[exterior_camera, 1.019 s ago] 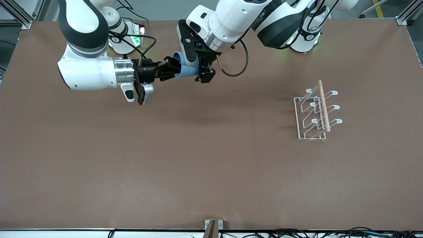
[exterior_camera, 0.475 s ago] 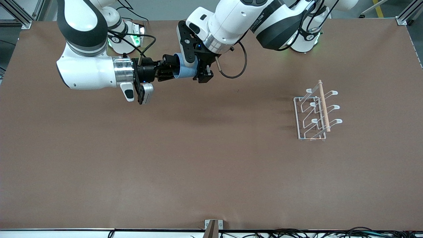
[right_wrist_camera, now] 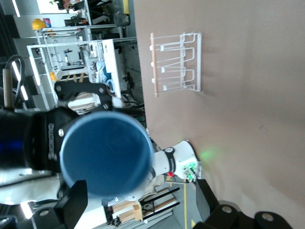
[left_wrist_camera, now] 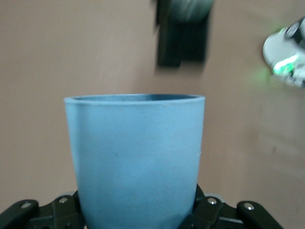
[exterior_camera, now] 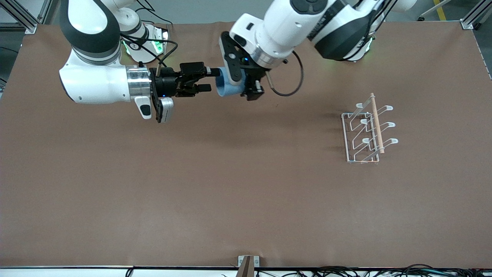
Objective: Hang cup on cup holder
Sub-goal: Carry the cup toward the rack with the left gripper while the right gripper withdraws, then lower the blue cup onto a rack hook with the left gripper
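Now my left tool (exterior_camera: 246, 82) alone clamps the cup (exterior_camera: 226, 86); my right tool (exterior_camera: 203, 79) has spread empty beside it, so the rack (exterior_camera: 363, 132) is next.

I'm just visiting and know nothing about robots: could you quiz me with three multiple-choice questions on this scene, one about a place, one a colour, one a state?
1. Where is the cup holder?
A. toward the left arm's end of the table
B. under the cup
C. in the right pincer

2. What colour is the cup?
A. red
B. light blue
C. white

3. Which pincer grips the cup?
A. left pincer
B. right pincer
C. neither

Answers:
1 A, it stands alone on the table there.
2 B, both wrist views show blue.
3 A, its fingers clamp the cup, while the right pincer is open, clear of it.
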Robot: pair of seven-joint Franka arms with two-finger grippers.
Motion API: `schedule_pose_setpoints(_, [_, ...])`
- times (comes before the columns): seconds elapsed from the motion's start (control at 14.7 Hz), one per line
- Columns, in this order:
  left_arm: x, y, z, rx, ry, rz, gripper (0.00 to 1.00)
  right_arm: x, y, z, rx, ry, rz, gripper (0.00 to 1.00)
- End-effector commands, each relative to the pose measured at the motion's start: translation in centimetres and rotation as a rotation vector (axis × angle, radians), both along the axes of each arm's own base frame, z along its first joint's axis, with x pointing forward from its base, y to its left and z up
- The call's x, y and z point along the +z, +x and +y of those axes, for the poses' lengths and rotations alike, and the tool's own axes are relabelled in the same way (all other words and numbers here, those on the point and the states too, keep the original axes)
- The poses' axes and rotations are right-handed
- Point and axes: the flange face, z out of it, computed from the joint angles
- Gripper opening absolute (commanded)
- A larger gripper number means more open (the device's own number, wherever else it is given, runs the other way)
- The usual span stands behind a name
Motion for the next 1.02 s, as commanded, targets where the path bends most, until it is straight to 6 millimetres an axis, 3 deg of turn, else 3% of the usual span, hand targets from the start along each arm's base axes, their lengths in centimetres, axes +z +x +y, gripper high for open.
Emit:
schedule_pose_setpoints(0.0, [-0.4, 1.3, 3.7, -0.006, 0.140, -0.004, 0.37, -0.4, 1.0, -4.0, -0.010, -0.106, -0.043, 1.00])
schedule_pose_setpoints(0.2, [-1.8, 2.7, 7.5, -0.006, 0.369, -0.038, 0.37, -1.0, 2.3, -10.3, -0.005, -0.351, -0.130, 1.00])
schedule_pose_setpoints(0.34, [-2.9, 3.2, 9.7, -0.025, 0.549, -0.054, 0.39, 0.5, 2.6, -15.0, -0.012, -0.566, -0.236, 1.00])
schedule_pose_setpoints(0.54, [-3.9, 4.1, 12.4, -0.159, 0.726, -0.053, 0.39, 1.8, 3.4, -21.8, -0.052, -0.625, -0.213, 1.00])
schedule_pose_setpoints(0.61, [-4.1, 4.8, 14.0, -0.198, 0.783, -0.044, 0.39, 3.0, 3.6, -24.3, -0.054, -0.674, -0.227, 1.00])
schedule_pose_setpoints(0.75, [-5.9, 6.0, 15.5, -0.296, 0.889, -0.013, 0.38, 7.4, 4.4, -28.3, -0.039, -0.809, -0.330, 1.00])
schedule_pose_setpoints(0.95, [-10.8, 7.2, 17.4, -0.392, 1.135, 0.019, 0.38, 12.5, 4.9, -32.5, -0.069, -0.891, -0.409, 1.00])
